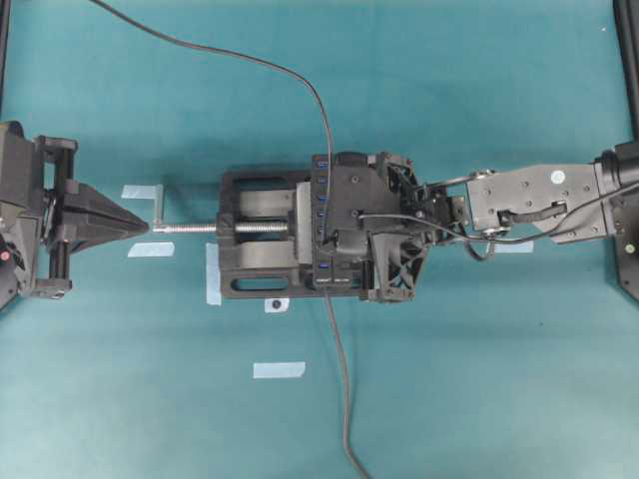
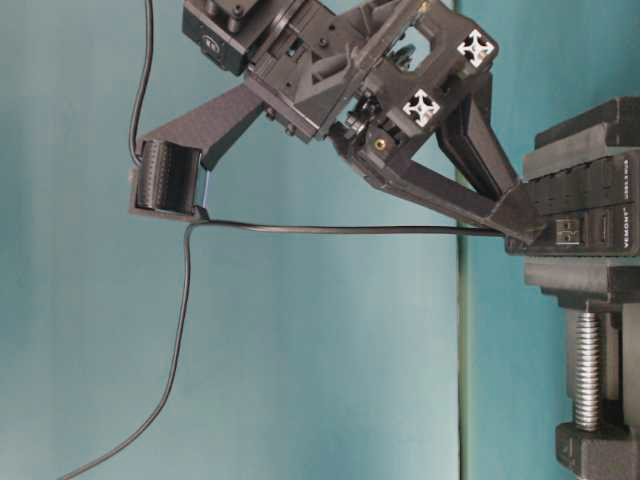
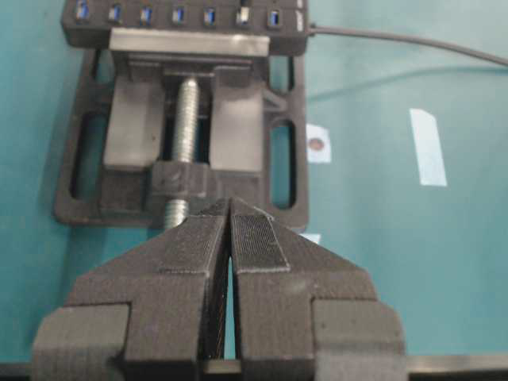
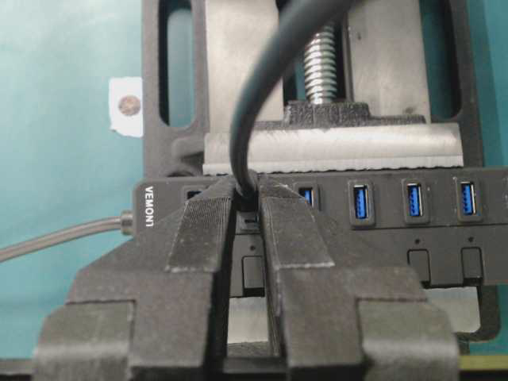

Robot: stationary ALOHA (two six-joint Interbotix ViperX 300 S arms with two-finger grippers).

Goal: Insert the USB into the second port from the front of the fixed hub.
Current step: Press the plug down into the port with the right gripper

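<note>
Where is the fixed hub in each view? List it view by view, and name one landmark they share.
Overhead exterior: the fixed hub is a vertical strip at centre.
Table-level exterior: at the right edge, mid-height.
Left wrist: along the top edge.
Right wrist: across the middle, partly behind the right hand, which grips the USB.
Shared landmark: the vise's silver screw.

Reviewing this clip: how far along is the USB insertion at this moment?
Done: the right gripper has carried the USB to the fixed hub, clamped in the vise. In hand: its fingers pinch the plug at the second port from the labelled end. Left: whether it is seated is hidden. The left gripper sits shut, away.
</note>
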